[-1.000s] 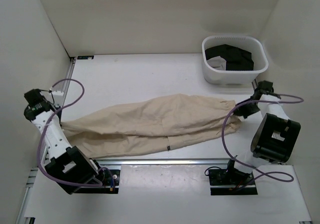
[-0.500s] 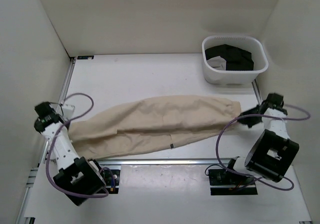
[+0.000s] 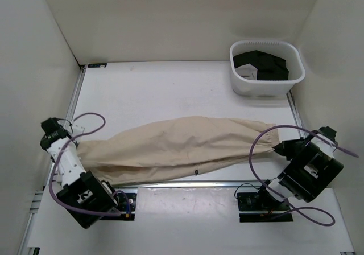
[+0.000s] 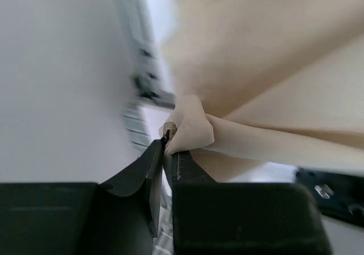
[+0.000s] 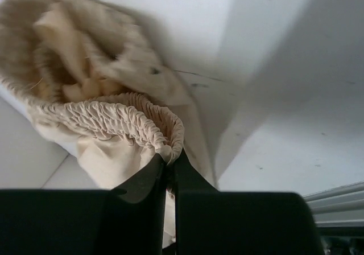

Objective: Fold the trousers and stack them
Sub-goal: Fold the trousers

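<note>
1. With the left gripper (image 4: 169, 147) pressed together on a small fold at the wider end of the trousers (image 3: 182, 147), and the right gripper (image 5: 170, 159) pinching the gathered elastic cuff (image 5: 114, 124), treat the cloth as held at both ends.
2. Note the trousers drawn out long across the near part of the table (image 3: 159, 90), running from the left arm to the right, with the small dark tag (image 3: 195, 171) on the near seam.
3. Read this as straightening ahead of the first fold, probably.
4. Draw the ends apart only until the creases flatten; avoid a hard tug, since the left pinch looks thin and could slip.
5. Lower both ends level and together, parallel to the near rail (image 3: 187, 182) and short of it.
6. Stay well apart from the white basket (image 3: 261, 90) holding the black garments (image 3: 267, 64).
</note>
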Motion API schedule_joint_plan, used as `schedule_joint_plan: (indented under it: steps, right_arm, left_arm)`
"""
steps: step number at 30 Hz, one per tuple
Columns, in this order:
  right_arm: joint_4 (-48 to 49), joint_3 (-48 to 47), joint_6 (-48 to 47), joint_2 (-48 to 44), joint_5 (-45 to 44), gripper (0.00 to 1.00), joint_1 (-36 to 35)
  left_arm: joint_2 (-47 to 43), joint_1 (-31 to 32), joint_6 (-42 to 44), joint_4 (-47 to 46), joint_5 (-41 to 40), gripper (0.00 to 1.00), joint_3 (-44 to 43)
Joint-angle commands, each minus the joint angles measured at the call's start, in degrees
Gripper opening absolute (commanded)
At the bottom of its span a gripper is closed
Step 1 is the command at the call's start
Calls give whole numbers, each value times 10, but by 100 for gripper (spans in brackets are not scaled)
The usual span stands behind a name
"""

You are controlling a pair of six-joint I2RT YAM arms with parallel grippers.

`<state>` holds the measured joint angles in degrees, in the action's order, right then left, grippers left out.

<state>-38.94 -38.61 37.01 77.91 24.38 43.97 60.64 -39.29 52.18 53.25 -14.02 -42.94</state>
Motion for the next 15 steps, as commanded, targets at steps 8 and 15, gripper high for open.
schedule_joint_plan:
  steps: [8,15]
  right_arm:
    - [-49,-64,-37,3,-11,0,3]
    - [-44,-40,-49,3,-54,0,30]
  left_arm:
    - [26,-67,86,-45,15,14,-14]
    - [-14,-77,117,-83,-6,14,87]
